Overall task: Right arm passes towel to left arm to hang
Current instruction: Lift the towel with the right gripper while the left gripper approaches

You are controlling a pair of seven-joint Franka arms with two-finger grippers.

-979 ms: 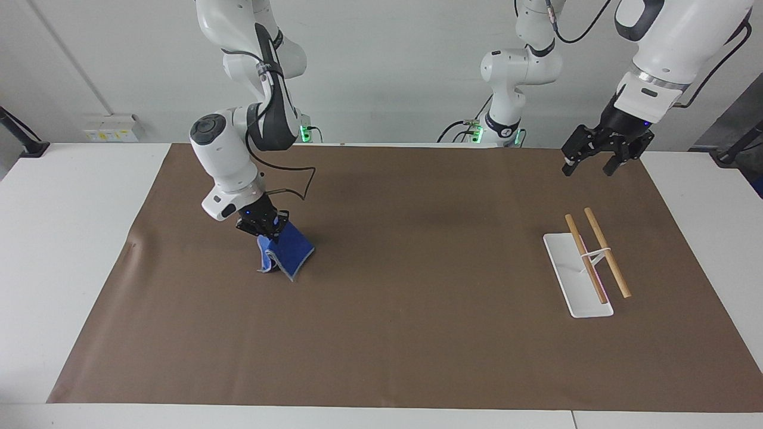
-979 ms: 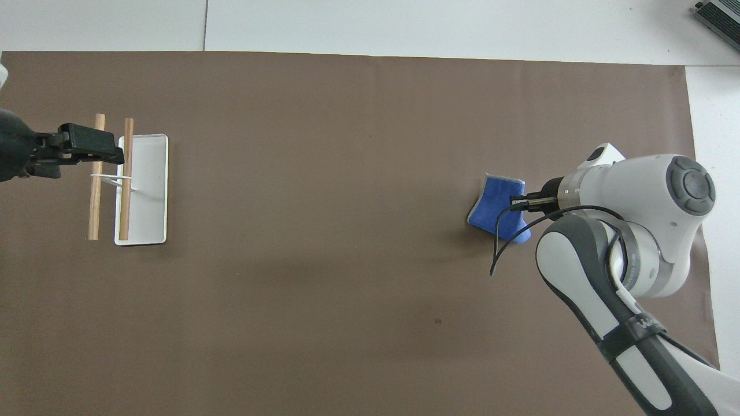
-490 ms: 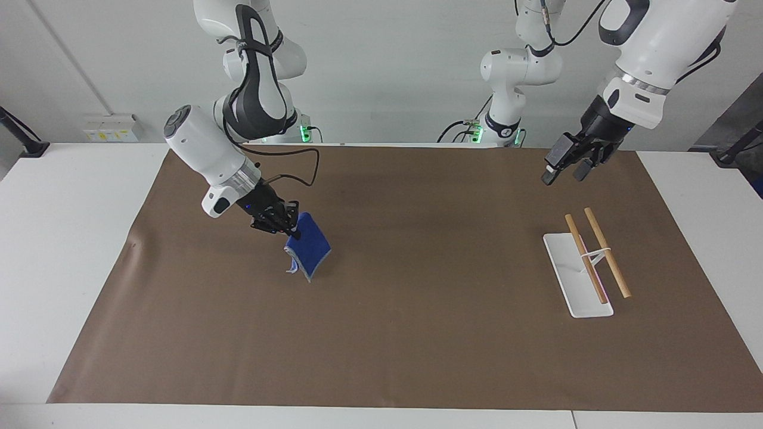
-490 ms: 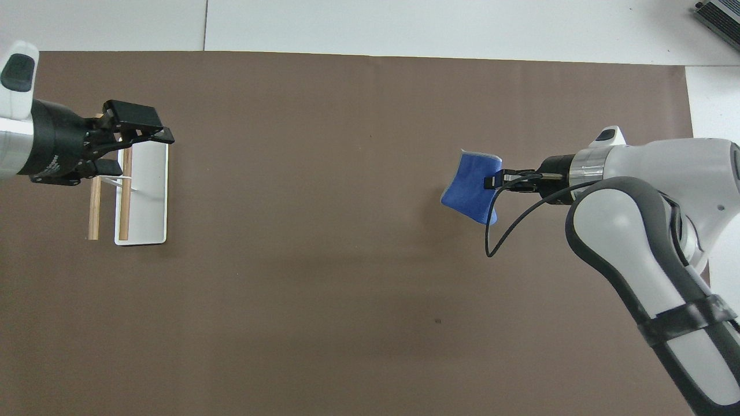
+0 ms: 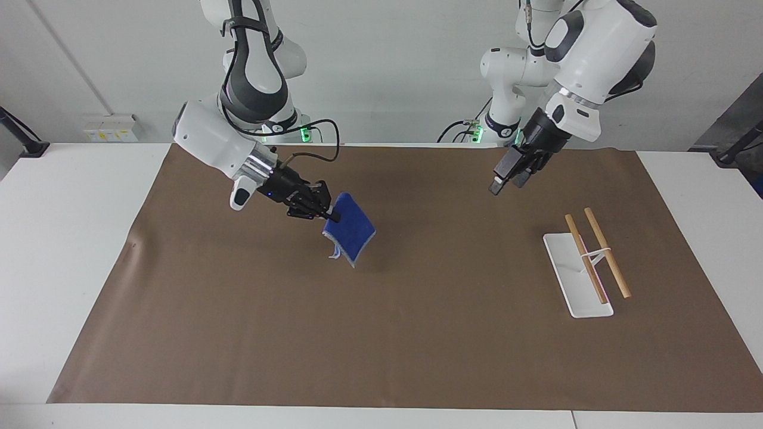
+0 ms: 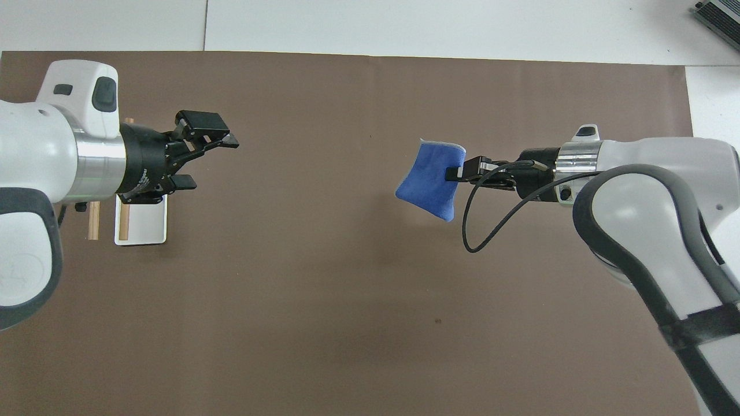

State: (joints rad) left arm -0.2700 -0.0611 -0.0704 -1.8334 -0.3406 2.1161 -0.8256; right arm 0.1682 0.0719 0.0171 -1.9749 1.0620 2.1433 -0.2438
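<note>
Right gripper (image 5: pixel 329 215) is clamped on one edge of the small royal-blue terry towel (image 5: pixel 351 235) with its pale grey stitched border, which hangs clear of the brown paper table cover (image 5: pixel 417 345), over the part toward the right arm's end. Left gripper (image 5: pixel 503 179) hangs in the air with its fingers spread apart and nothing between them, well apart from the towel. White flat-based rack with two wooden rods (image 5: pixel 587 262) stands toward the left arm's end of the table.
</note>
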